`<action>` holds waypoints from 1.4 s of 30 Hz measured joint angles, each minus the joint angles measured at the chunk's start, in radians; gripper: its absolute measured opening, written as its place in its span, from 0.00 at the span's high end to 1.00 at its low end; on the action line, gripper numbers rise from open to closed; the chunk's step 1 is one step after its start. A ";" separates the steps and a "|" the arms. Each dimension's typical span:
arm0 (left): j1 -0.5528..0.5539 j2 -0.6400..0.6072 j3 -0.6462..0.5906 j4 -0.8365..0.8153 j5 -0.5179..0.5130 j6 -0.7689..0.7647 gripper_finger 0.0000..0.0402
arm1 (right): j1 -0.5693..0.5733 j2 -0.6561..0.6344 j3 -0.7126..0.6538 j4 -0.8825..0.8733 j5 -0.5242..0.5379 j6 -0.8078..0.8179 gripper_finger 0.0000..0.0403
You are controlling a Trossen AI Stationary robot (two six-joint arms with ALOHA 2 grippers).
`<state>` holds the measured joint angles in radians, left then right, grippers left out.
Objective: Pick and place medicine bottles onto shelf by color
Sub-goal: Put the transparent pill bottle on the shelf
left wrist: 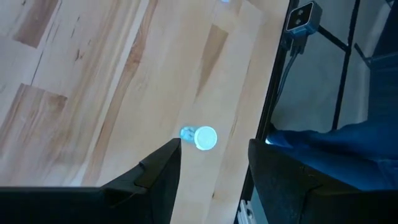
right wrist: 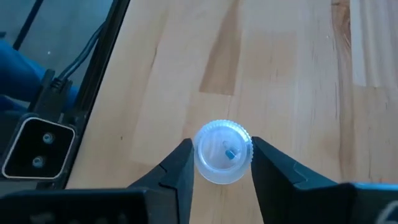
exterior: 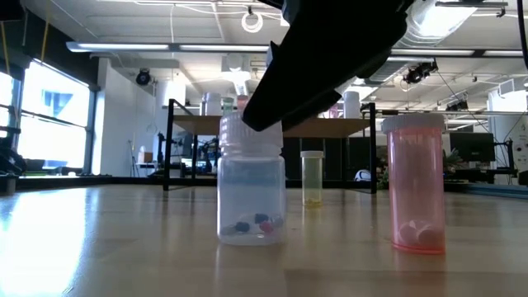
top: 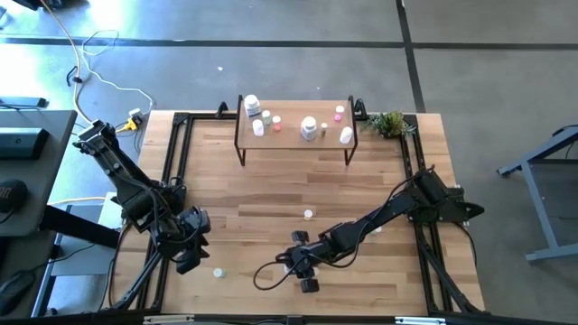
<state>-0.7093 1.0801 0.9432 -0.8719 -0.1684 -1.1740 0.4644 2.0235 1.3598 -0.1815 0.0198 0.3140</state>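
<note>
While right gripper (right wrist: 221,163) grips white-capped clear bottle (right wrist: 222,152) between its fingers, keep squeeze gentle, lift straight off counter (right wrist: 292,74); left gripper (left wrist: 211,168) waits wide.

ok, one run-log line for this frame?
right hand: gripping clear bottle | left hand: open, above small bottle | shelf: several bottles

Clear glossy plastic bottle (exterior: 252,194) stands on smooth, faintly shiny wood tabletop (exterior: 99,247)

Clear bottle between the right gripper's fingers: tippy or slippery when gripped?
Clear bottle looks nearly empty, a few pills at the bottom, so probably light and easy to tip. Smooth round plastic may slip or twist; the right gripper grips it by the ribbed cap, which should help.
</note>
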 joint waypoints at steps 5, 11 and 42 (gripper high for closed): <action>0.009 0.000 0.000 0.000 -0.001 0.041 0.55 | 0.000 -0.001 0.000 0.010 -0.006 0.051 0.72; 0.055 -0.021 0.000 0.000 -0.036 0.154 0.55 | -0.002 -0.046 0.000 0.011 0.021 0.112 0.72; 0.575 -0.198 0.001 0.007 -0.310 0.873 0.55 | -0.368 -0.472 0.000 0.003 0.474 0.038 0.73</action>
<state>-0.1345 0.8818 0.9443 -0.8646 -0.4779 -0.3015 0.0963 1.5512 1.3598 -0.1784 0.4934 0.3525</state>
